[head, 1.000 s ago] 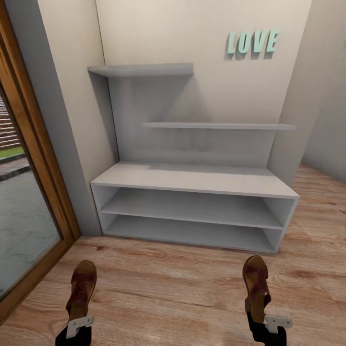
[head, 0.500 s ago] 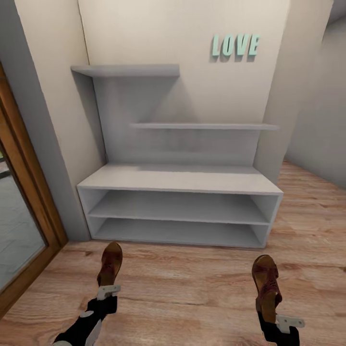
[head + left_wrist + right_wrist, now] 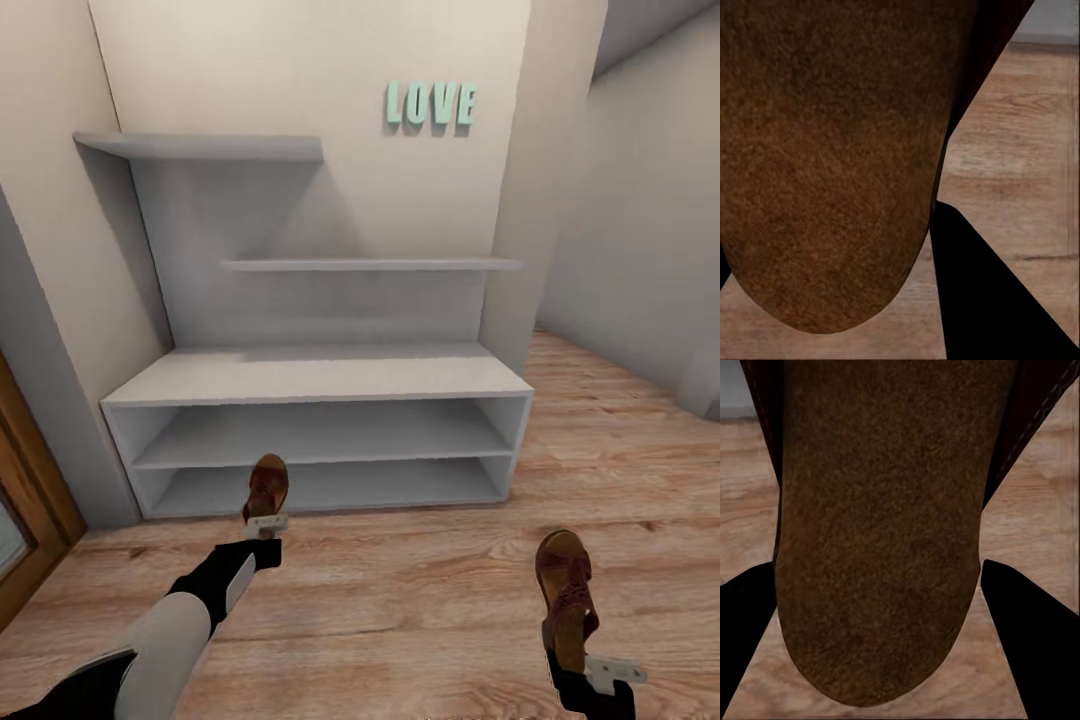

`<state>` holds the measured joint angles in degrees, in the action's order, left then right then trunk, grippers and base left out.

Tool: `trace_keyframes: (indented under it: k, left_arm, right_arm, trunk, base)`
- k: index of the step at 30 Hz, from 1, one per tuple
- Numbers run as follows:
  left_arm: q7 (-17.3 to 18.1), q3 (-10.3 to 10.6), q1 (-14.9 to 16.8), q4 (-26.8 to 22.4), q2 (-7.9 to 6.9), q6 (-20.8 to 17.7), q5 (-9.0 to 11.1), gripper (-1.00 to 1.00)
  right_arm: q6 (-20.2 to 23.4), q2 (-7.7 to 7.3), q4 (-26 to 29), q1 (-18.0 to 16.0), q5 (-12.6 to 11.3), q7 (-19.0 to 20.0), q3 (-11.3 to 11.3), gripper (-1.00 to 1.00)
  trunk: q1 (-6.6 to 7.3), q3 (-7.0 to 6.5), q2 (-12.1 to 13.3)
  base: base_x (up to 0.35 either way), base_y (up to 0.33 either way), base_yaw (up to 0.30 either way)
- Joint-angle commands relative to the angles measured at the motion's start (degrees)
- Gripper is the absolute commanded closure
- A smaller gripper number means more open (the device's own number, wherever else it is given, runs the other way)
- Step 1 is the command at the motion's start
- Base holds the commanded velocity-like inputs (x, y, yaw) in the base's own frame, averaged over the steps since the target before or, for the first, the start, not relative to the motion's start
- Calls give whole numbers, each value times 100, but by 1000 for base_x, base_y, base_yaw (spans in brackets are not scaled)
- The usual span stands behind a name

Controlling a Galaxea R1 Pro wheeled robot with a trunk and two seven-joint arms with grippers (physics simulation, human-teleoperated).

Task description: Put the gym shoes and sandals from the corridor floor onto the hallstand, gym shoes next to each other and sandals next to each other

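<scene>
In the head view my left gripper is shut on a dark brown sandal, held toe forward just in front of the lower shelf opening of the light-grey hallstand. Near the bottom right, my right gripper is shut on the second sandal, above the corridor floor. The left wrist view looks along the first sandal's tan footbed, with a dark finger beside it. The right wrist view has the other footbed between two dark fingers. The gym shoes are out of view.
Two staggered grey wall shelves hang above the bench. Teal LOVE letters are on the wall. A wooden door frame stands at the left and a wall corner at the rack's right end. Plank floor runs on to the right.
The camera has swung right, shifting the rack leftward in the picture. My left arm has reached forward, carrying its sandal up to the rack's lower shelves. The right arm holds about the same pose.
</scene>
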<state>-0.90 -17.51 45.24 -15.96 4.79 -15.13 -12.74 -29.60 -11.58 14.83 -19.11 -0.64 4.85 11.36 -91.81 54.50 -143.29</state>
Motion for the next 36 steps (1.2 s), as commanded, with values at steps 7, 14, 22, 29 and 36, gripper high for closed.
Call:
trace_keyframes:
  k: [7,14,22,29,36]
  left_arm:
    - [-195,-30,104,-21,-41,-191,-94,100]
    - [-288,-80,62,-21,-120,-191,-72,100]
    - [-296,-90,111,-21,-128,-222,-76,100]
    - [-295,-82,205,-84,-133,-311,-86,100]
    - [-268,-25,161,-549,-122,-592,-72,100]
  right_arm:
    - [-11,-2,-6,-6,-85,51,33,100]
    - [0,42,10,-5,-86,81,18,100]
    - [-2,42,18,-8,-86,86,23,100]
    - [-2,31,27,-5,-86,86,31,100]
    - [-2,17,28,-7,-86,86,32,100]
  trunk:
    - [1,-10,-2]
    - [1,-11,-2]
    - [1,-2,-2]
    - [1,46,-2]
    - [-2,127,-3]
  base:
    - [21,0,-284]
    - [44,0,-17]
    - [1,0,-1]
    - [0,0,0]
    - [0,0,0]
